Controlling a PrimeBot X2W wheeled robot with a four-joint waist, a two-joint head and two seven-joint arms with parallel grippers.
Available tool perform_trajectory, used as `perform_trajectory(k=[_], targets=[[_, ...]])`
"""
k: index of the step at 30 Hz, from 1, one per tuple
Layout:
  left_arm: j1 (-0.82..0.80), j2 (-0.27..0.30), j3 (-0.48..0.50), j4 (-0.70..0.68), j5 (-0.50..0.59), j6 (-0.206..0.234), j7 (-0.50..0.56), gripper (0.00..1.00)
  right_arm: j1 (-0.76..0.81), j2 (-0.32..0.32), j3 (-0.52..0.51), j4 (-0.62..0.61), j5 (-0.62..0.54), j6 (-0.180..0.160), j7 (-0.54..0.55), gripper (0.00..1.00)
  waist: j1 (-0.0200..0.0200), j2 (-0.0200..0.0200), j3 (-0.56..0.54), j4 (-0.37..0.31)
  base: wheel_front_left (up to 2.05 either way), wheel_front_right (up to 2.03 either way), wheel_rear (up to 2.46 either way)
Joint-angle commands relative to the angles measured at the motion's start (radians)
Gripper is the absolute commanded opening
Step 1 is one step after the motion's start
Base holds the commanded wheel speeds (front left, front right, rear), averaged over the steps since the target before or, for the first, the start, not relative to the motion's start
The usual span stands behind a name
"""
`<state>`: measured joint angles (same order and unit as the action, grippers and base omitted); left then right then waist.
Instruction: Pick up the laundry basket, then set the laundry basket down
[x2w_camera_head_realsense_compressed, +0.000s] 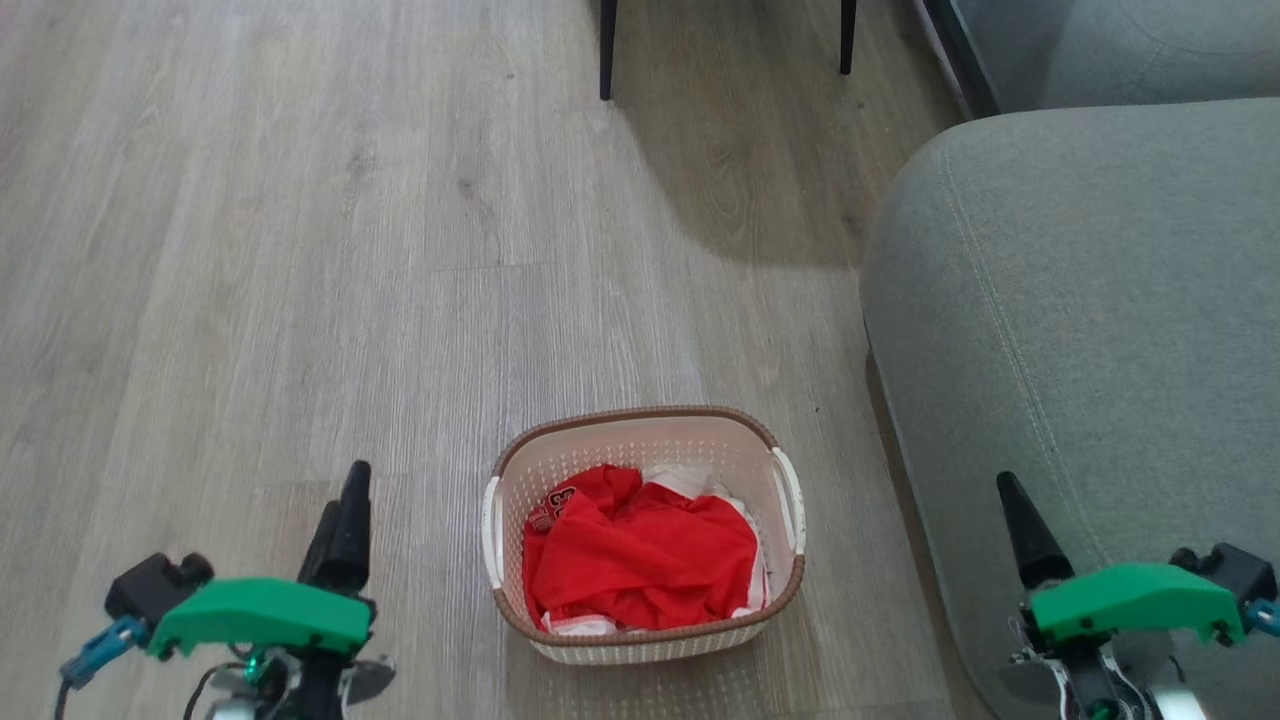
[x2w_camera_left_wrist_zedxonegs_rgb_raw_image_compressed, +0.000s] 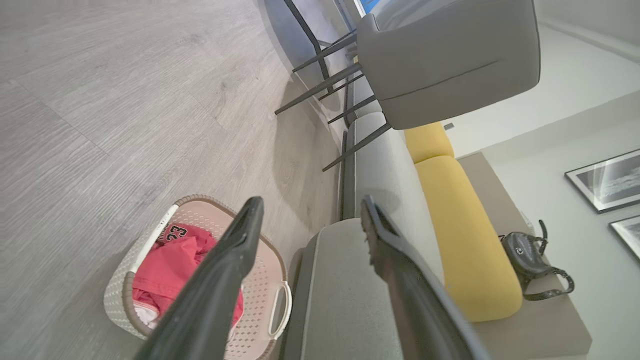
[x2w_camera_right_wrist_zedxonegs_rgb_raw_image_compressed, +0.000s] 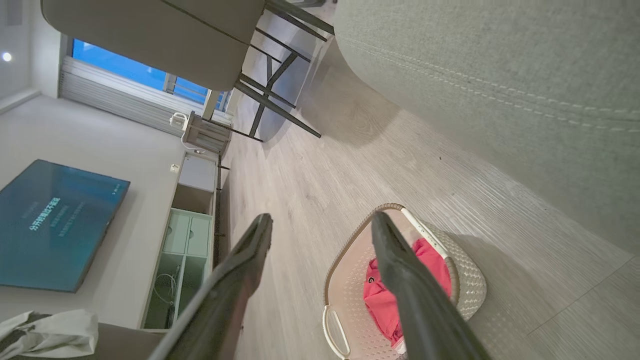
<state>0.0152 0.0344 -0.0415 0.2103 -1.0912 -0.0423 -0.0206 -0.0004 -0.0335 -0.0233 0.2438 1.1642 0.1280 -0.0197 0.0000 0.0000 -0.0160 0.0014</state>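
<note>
The cream-white perforated plastic laundry basket (x2w_camera_head_realsense_compressed: 640, 411) sat on the pale wood floor (x2w_camera_head_realsense_compressed: 300, 250) beside the grey fabric sofa (x2w_camera_head_realsense_compressed: 1080, 300). The left gripper (x2w_camera_left_wrist_zedxonegs_rgb_raw_image_compressed: 311, 205) and right gripper (x2w_camera_right_wrist_zedxonegs_rgb_raw_image_compressed: 321, 217) flanked it, fingers spread and empty. By my reckoning, lifting and setting down were both yet to come.

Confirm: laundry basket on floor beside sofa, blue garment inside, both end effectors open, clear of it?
Wrong colour: the garment in the laundry basket is red, not blue, per the head view. The rest stands: basket on the floor beside the sofa, left end effector and right end effector open, clear of it.
</note>
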Motion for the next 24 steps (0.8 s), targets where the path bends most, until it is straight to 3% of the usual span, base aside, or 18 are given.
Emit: perform_trajectory(k=[1,24], targets=[[-0.035,0.011,0.001,-0.044,0.051,0.004,-0.014,1.00,-0.033,-0.008,0.018,-0.045,-0.040,0.001,-0.015,1.00,0.0000,0.0000,-0.001,0.000,0.00,0.00,0.00],[-0.008,0.042,-0.059,-0.063,0.383,0.077,-0.078,1.00,-0.027,-0.011,0.089,-0.033,-0.311,0.002,-0.080,1.00,0.0000,0.0000,-0.008,0.001,0.00,0.00,0.00]])
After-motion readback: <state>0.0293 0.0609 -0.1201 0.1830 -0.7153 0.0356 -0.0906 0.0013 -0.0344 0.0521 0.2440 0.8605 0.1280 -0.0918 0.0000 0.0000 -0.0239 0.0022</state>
